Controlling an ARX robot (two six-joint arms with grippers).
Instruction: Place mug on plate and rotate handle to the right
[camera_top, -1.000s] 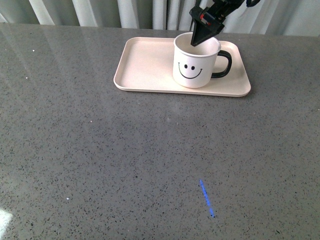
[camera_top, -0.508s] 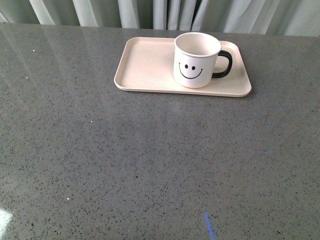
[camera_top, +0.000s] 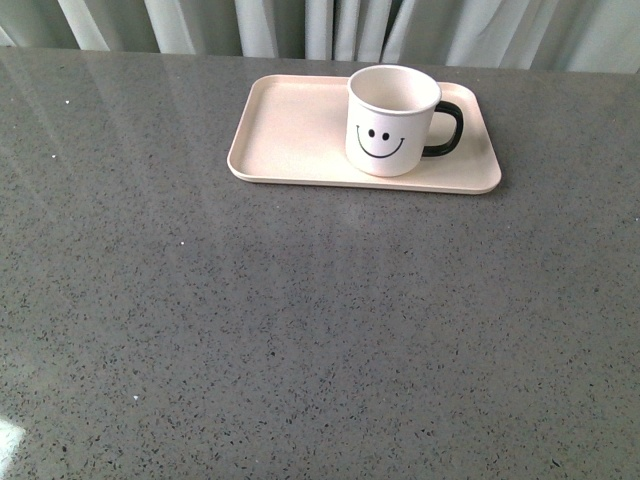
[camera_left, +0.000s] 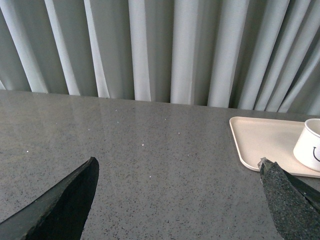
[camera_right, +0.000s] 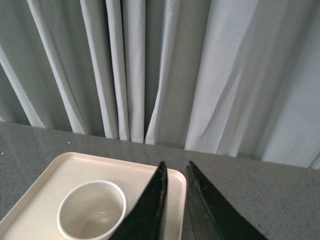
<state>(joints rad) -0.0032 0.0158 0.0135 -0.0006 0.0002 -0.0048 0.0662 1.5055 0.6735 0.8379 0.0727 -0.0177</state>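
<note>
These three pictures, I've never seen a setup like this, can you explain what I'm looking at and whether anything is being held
This is a two-armed robot at a grey table. The wide picture comes from a camera on its body; neither arm shows there. A white smiley mug stands upright on a pale plate, its black handle pointing right. The other two pictures come from cameras on the wrists, facing curtains. The dark wedges are gripper fingers: the left gripper is spread wide open, the right gripper is nearly closed, above the mug. Neither holds anything.

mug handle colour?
Glossy black; the handle on the white mug shows best in the front view.
</note>
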